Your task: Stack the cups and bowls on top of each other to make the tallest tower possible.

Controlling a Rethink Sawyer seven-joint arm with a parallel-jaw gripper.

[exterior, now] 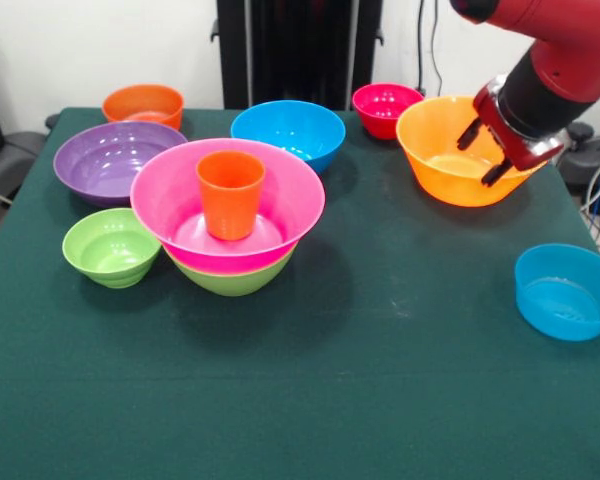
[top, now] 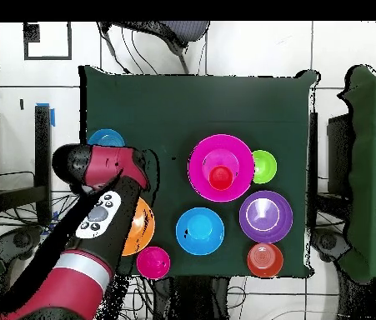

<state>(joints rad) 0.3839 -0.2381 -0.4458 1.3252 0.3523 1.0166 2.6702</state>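
The tower stands at the left of centre: a green bowl (exterior: 232,278) lowest, a large pink bowl (exterior: 185,205) nested in it, and the orange cup (exterior: 230,192) upright inside the pink one. From overhead the pink bowl (top: 203,158) and cup (top: 221,177) show mid-table. My gripper (exterior: 483,155) hangs open over the right side of the large orange bowl (exterior: 435,150), one of its fingers (exterior: 470,135) inside the rim line, holding nothing. Overhead, my arm (top: 99,208) hides the gripper and most of the large orange bowl (top: 144,229).
Loose bowls ring the tower: small green (exterior: 110,247), purple (exterior: 110,160), small orange (exterior: 143,104), medium blue (exterior: 288,133), small red (exterior: 385,108). A small blue bowl (exterior: 567,290) sits near the table's right edge.
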